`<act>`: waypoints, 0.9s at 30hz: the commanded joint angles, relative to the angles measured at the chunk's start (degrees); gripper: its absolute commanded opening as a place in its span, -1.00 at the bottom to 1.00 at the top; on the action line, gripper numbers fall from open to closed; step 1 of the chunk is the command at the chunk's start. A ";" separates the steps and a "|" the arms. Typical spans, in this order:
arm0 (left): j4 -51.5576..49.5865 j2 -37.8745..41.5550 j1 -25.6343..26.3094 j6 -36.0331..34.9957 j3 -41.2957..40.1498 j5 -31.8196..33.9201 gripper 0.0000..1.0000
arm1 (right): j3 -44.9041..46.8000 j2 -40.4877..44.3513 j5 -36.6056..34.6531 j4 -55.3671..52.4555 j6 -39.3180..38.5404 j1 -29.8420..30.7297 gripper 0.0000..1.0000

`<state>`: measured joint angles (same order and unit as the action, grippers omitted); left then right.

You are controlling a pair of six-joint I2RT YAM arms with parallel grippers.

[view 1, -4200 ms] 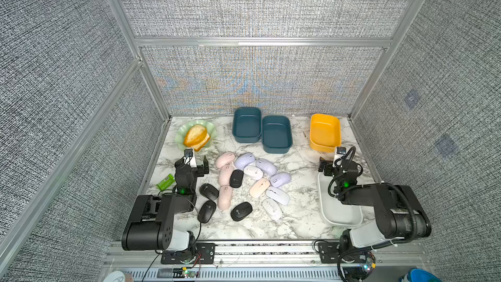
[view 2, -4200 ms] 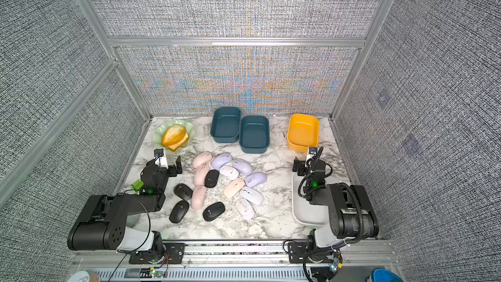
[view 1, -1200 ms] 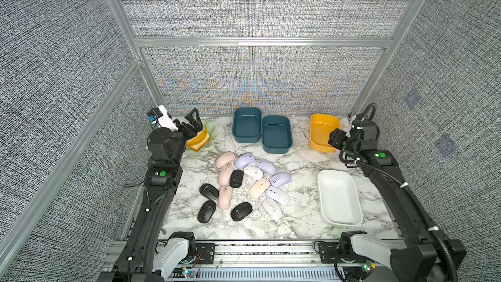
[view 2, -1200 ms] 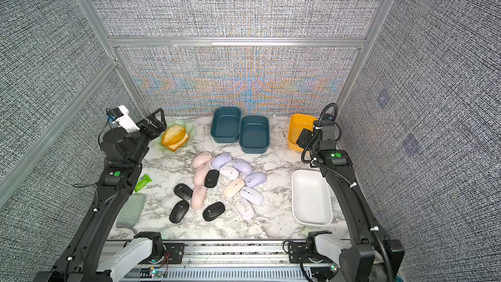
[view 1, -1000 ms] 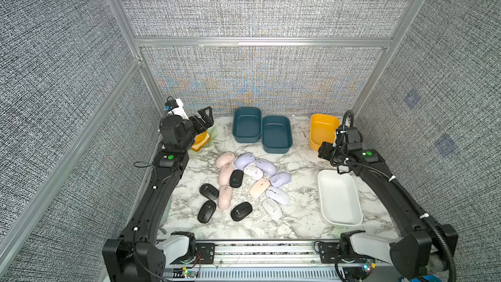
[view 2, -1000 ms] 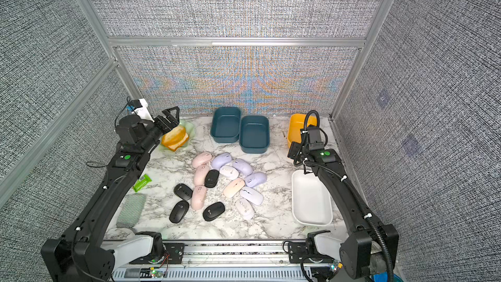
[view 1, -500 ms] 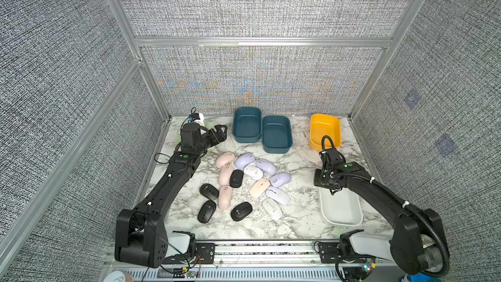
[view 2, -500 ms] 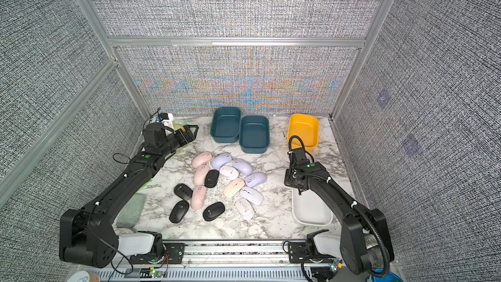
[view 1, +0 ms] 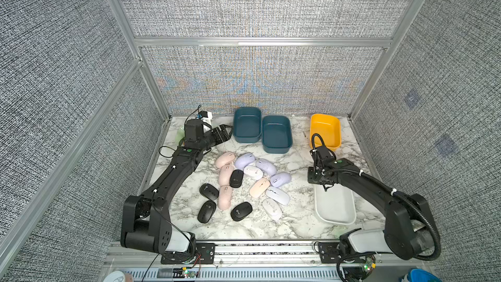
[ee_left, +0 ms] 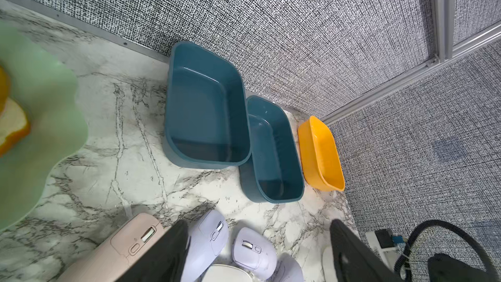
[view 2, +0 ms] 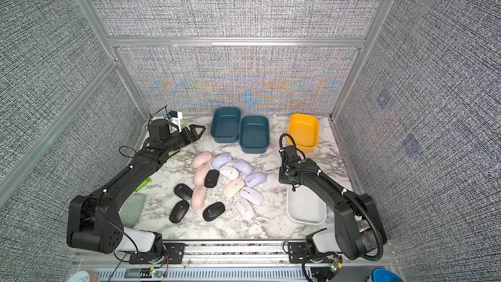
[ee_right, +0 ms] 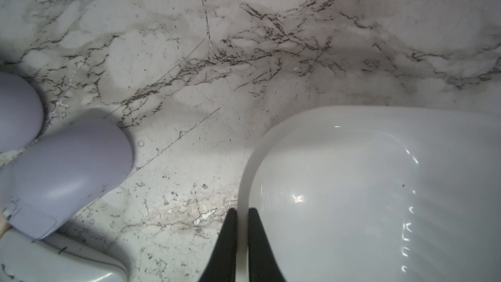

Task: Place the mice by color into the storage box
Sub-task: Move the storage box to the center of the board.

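Note:
The mice lie in a loose heap mid-table: pale pink [view 1: 225, 158], lilac [view 1: 244, 160], white [view 1: 253, 172] and black [view 1: 236, 178] ones. My left gripper [view 1: 226, 131] hovers open behind the heap, close to the left teal storage box [view 1: 246, 126]. The left wrist view shows its fingers [ee_left: 173, 253] apart over a pink mouse [ee_left: 130, 242] and lilac mice [ee_left: 208, 237]. My right gripper [view 1: 325, 187] is shut on the far-left rim of the white storage box [view 1: 336, 204]. In the right wrist view its fingertips [ee_right: 229, 226] pinch that rim [ee_right: 242, 185].
A second teal box [view 1: 276, 134] and a yellow box [view 1: 325, 128] stand along the back wall. A green plate [ee_left: 40, 131] with bread [ee_left: 10, 131] sits at the back left. A green strip [view 2: 142, 185] and a grey cloth [view 2: 132, 207] lie under the left arm.
Both arms came down from high up. The right gripper dropped to the white box and closed on its rim. The left gripper swung right towards the teal boxes and narrowed a little.

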<state>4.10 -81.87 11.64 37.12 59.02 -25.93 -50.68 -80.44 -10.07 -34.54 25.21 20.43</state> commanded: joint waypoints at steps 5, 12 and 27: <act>2.06 0.66 -0.02 -0.46 0.04 -1.37 0.67 | -7.61 -7.09 0.13 3.69 -2.41 0.63 -0.84; 1.62 0.05 -0.03 -0.91 0.30 -1.30 0.67 | -15.73 -14.73 1.53 2.80 -5.20 1.65 -0.85; 2.64 -0.25 0.01 -1.90 0.15 -2.53 0.70 | -19.17 -12.12 -5.32 -2.68 -2.05 7.13 -0.26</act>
<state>4.93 -81.65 11.64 35.99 59.16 -27.18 -69.06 -94.37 -12.67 -34.41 22.15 26.00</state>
